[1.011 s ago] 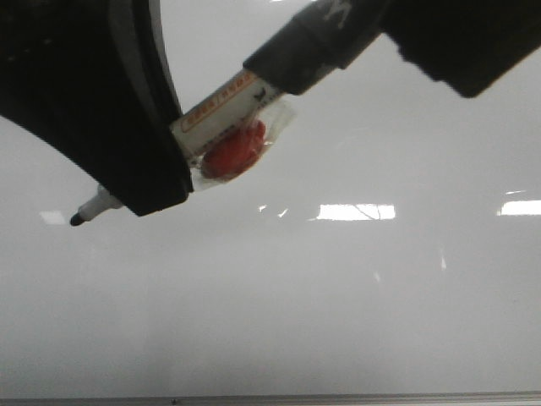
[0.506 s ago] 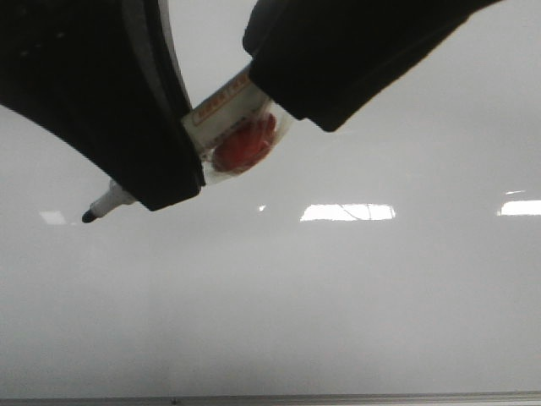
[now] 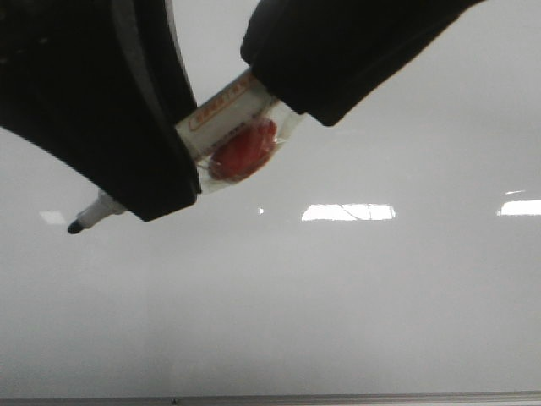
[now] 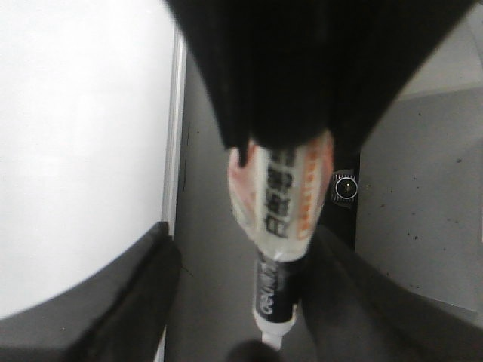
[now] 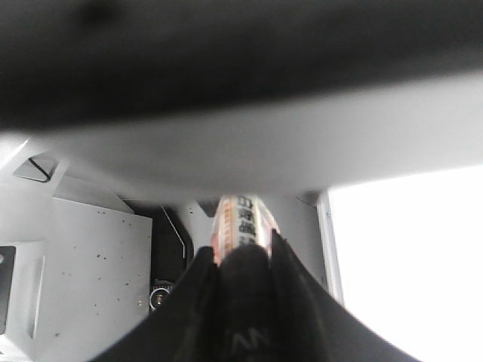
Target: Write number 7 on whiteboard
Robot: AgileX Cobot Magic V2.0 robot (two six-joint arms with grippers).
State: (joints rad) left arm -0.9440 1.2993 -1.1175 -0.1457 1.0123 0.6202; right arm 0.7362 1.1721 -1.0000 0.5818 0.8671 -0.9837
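The whiteboard fills the front view; no number 7 shows on it. A marker with a white and orange label hangs tilted in front of it, its black tip low at the left. A red blob in clear wrap is stuck to its body. My right gripper is shut on the marker's black rear end, as the right wrist view shows. My left gripper sits around the marker's front half; in the left wrist view its fingers stand wide apart, with the marker near one finger.
Bright light reflections lie on the board above its thin metal bottom edge. Beside the board's edge, the wrist views show a speckled grey surface and a black unit with a round lens.
My right gripper has slid down-left along the marker and now covers its black rear end. The marker tip has shifted slightly left and down.
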